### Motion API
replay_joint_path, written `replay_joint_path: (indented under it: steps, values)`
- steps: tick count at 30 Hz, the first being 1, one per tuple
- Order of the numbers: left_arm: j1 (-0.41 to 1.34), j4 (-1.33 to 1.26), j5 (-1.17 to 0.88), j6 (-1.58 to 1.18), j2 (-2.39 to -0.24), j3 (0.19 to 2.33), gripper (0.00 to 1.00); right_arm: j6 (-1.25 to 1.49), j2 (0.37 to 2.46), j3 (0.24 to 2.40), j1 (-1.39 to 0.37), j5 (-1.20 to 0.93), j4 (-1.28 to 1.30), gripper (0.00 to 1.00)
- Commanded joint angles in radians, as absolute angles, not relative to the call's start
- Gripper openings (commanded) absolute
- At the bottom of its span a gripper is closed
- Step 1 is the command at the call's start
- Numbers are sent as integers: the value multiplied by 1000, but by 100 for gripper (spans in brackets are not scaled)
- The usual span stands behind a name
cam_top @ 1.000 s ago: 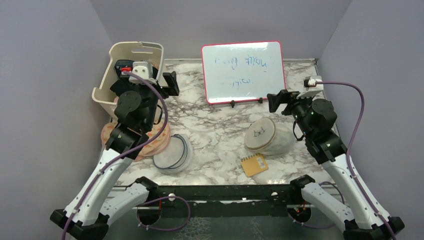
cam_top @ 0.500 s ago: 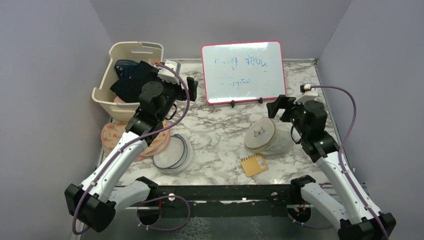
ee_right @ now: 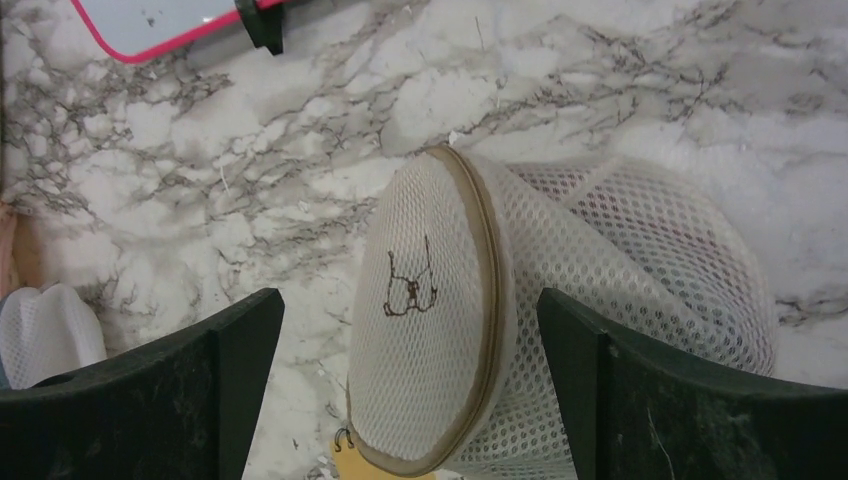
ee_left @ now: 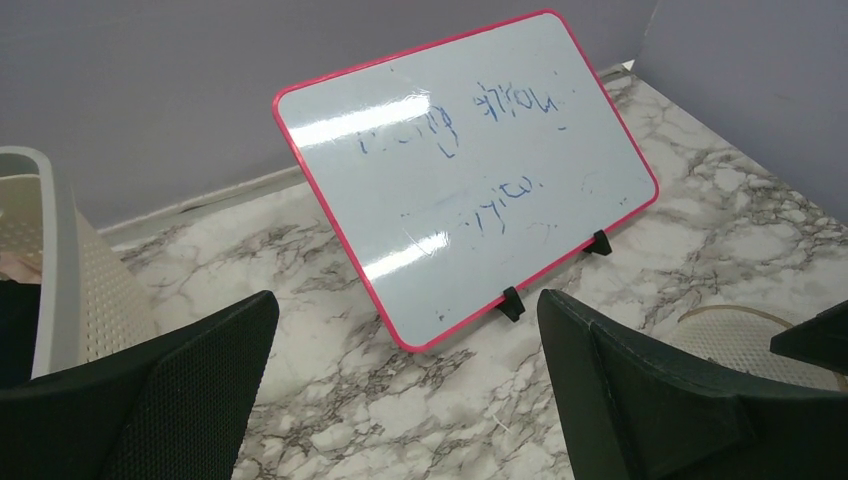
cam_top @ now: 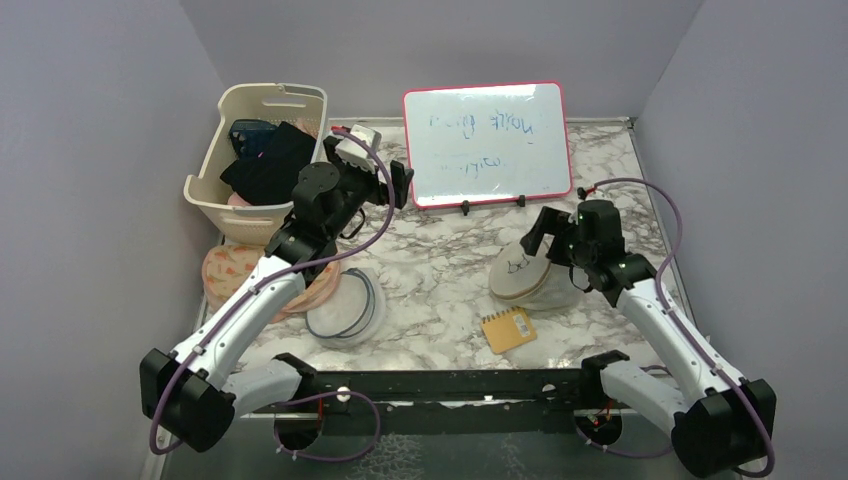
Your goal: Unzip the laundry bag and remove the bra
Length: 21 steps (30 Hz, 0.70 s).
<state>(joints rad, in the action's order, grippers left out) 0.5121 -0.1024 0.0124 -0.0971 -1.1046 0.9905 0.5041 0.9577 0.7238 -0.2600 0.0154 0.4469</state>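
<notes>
**Bag zipped on the right, both grippers open and empty**

The laundry bag (cam_top: 527, 272) lies tipped on its side on the right half of the marble table (cam_top: 440, 270). Its tan round top, with the small bra icon, faces left. In the right wrist view the tan zip band around that top runs unbroken, so the bag (ee_right: 480, 320) looks shut. Something dim shows through the white mesh, but I cannot tell what. A yellow notebook (cam_top: 508, 329) lies just near of the bag.

At the far left stands a cream basket (cam_top: 215, 175) holding dark clothing (cam_top: 268, 160) and a blue item (cam_top: 250, 130). Near of the basket lies a round pink patterned piece (cam_top: 225, 270), and to its right a flat clear disc with a blue rim (cam_top: 345, 308). A red-framed whiteboard (cam_top: 487, 143) stands propped at the far middle.

The right arm bends in over the bag. The right gripper (cam_top: 537, 232) hangs above the far edge of the tan top, slanting forward and down. Its jaws are spread wide above the bag and hold nothing (ee_right: 410, 310).

The left arm reaches far across the table. The left gripper (cam_top: 400, 183) hangs above the marble beside the whiteboard's left near corner. It faces the board with jaws wide apart and nothing between them (ee_left: 405, 300).
</notes>
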Motion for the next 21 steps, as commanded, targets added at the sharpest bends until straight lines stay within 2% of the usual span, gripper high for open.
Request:
replay_joint_path:
  steps: [1, 3, 6, 10, 15, 16, 21]
  values:
    - [517, -154, -44, -90, -1128, 985, 99, 577, 976, 698, -254, -38, 524, 93]
    - [518, -156, -51, -89, -1137, 987, 99, 577, 987, 685, -254, -40, 533, 86]
    - [519, -159, -52, -86, -1146, 986, 99, 578, 1002, 674, -254, -56, 537, 80]
    - [520, -160, -44, -78, -1149, 985, 99, 533, 1018, 656, -253, -129, 494, 64]
    - [520, -160, -31, -67, -1157, 984, 99, 447, 1042, 640, -253, -239, 401, 29]
    - [520, -158, -28, -65, -1158, 985, 99, 438, 1052, 643, -253, -270, 387, 25]
    - [520, -155, -11, -60, -1161, 984, 99, 393, 1111, 678, -284, -491, 292, 19]
